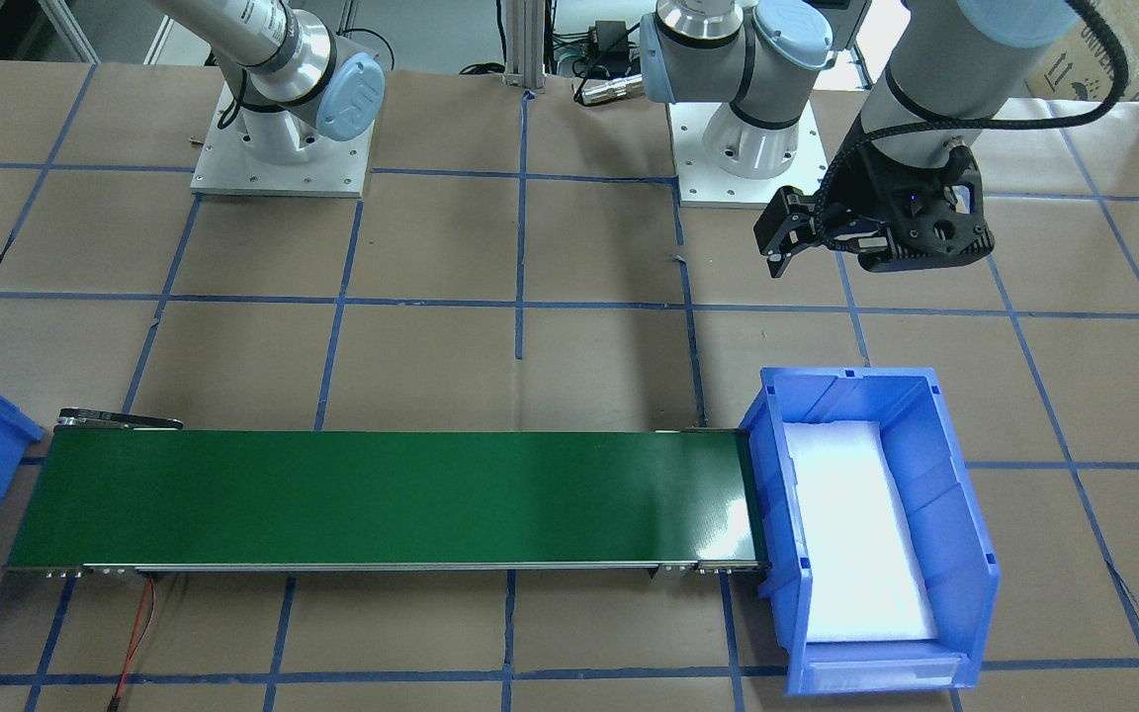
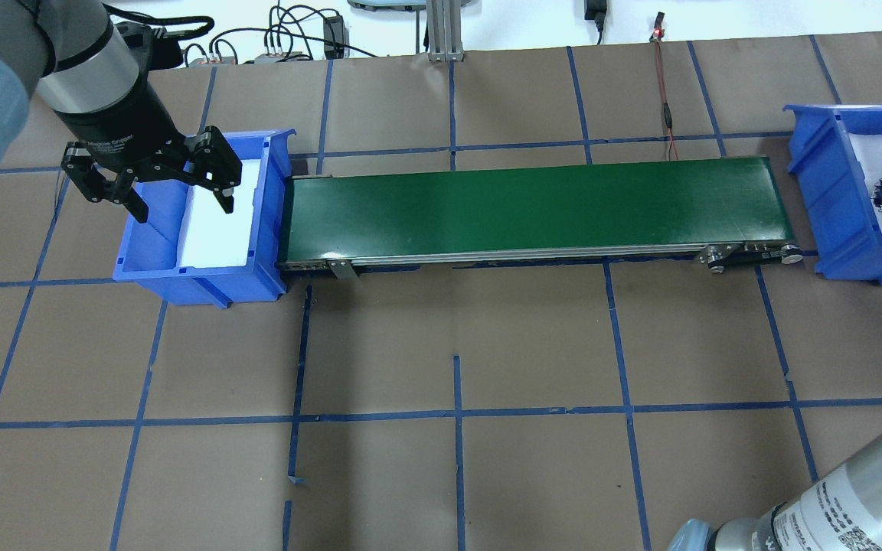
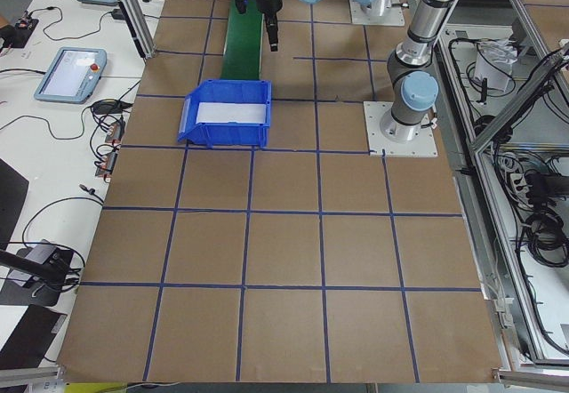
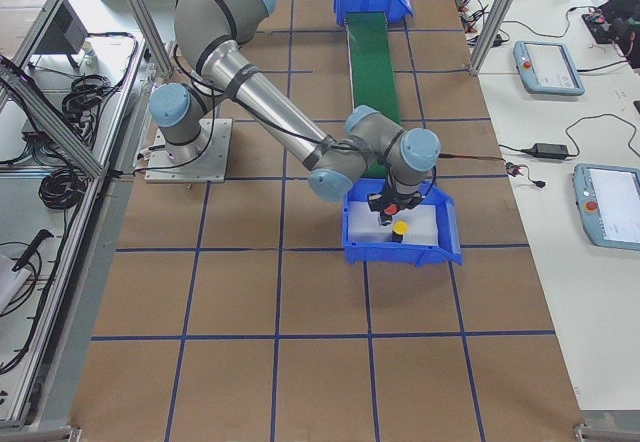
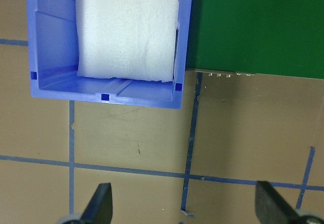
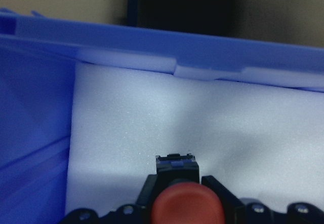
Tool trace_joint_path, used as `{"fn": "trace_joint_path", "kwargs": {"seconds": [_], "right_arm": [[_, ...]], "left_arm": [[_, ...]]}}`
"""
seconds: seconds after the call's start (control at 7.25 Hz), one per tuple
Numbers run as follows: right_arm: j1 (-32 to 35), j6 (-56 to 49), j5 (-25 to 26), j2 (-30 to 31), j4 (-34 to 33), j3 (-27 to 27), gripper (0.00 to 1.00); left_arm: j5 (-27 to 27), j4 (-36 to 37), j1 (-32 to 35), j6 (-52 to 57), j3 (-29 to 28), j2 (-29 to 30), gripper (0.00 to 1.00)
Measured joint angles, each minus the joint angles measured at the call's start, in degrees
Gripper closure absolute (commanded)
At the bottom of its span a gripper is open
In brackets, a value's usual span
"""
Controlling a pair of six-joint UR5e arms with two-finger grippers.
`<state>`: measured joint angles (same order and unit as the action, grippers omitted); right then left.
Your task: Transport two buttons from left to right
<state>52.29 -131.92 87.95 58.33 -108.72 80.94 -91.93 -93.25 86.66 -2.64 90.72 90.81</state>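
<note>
Though partly hidden, round red button (image 6: 188,203)

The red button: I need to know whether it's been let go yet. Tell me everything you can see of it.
The red button has a round, smooth-looking red cap on a black body, seemingly plastic. It sits between the fingers of the right end effector, apparently gripped, inside the right blue bin over its white foam liner. Whether it touches the foam cannot be told.
</note>
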Motion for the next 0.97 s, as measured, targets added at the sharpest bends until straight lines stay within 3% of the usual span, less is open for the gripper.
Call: {"fn": "trace_joint_path", "kwargs": {"seconds": [0.14,0.55,0.97], "right_arm": [[0.2,-0.3,0.1,-0.8,-0.9,0.1,0.01],[0.8,-3.0,0.2,-0.7,-0.9,0.1,0.00],[2.0,-1.9,-0.3,5.3,4.6,-3.5,0.00]], "left_arm": [[0.0,0.0,0.0,0.0,0.0,0.0,0.00],[0.0,0.0,0.0,0.1,0.0,0.0,0.00],[0.0,0.0,0.0,0.1,0.0,0.0,0.00]]}}
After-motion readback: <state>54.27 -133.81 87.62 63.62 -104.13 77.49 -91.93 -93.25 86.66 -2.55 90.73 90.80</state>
